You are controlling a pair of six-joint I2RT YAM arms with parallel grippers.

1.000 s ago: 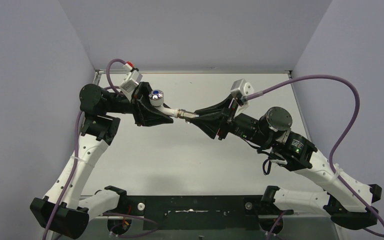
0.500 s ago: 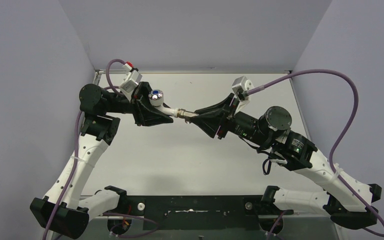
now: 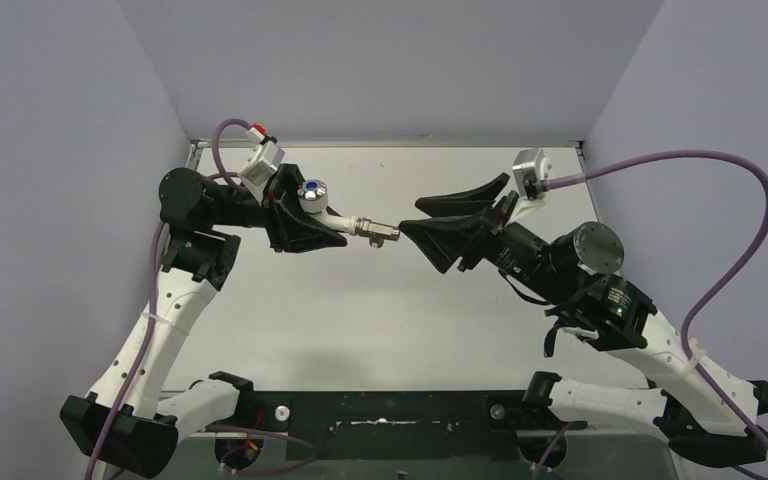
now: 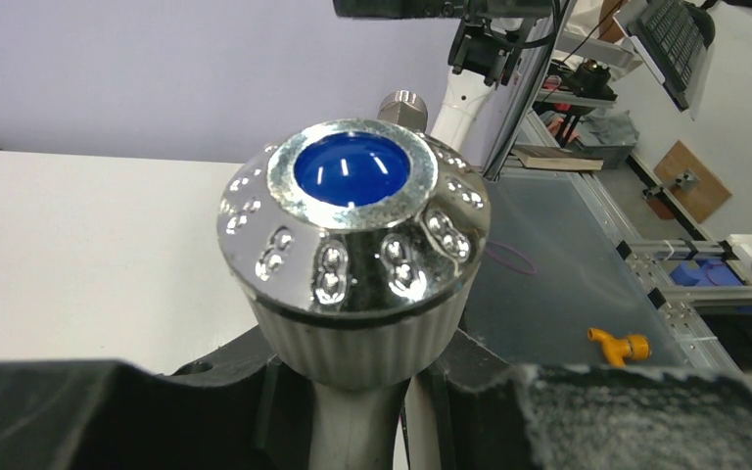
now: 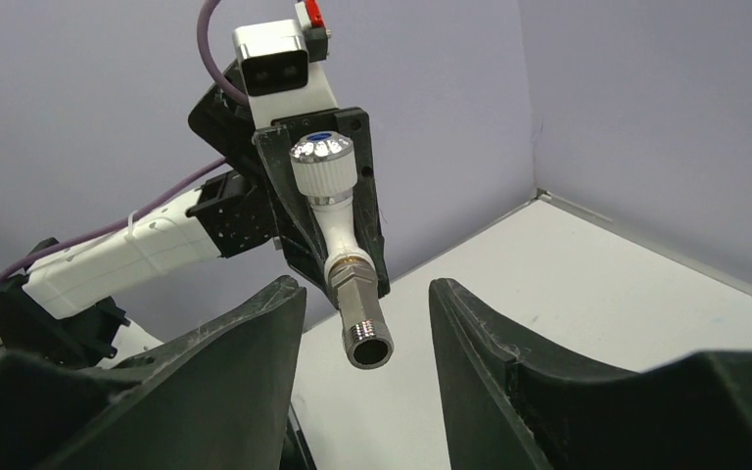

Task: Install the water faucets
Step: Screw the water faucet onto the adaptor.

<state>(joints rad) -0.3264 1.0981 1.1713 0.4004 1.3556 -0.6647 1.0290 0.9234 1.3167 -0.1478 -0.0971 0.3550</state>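
Note:
My left gripper (image 3: 322, 216) is shut on the white body of the water faucet (image 3: 338, 218) and holds it level above the table. The chrome knob (image 3: 311, 192) with its blue dot faces up. It fills the left wrist view, knob (image 4: 352, 225) above the white stem clamped between my left gripper (image 4: 364, 401). A grey-brass threaded fitting (image 3: 376, 231) sits on the faucet's spout end and points right. My right gripper (image 3: 412, 217) is open, a short gap right of the fitting, touching nothing. In the right wrist view the fitting (image 5: 360, 323) shows beyond the spread fingers of the right gripper (image 5: 364, 290).
The white table (image 3: 360, 310) lies below both arms, with grey walls on three sides. Purple cables (image 3: 700, 200) loop from each wrist camera. A black rail (image 3: 390, 410) runs along the near edge. A small yellow part (image 4: 619, 345) lies off the table.
My right gripper has let go of the fitting, opened, and drawn back to the right. The left gripper and the faucet have stayed where they were.

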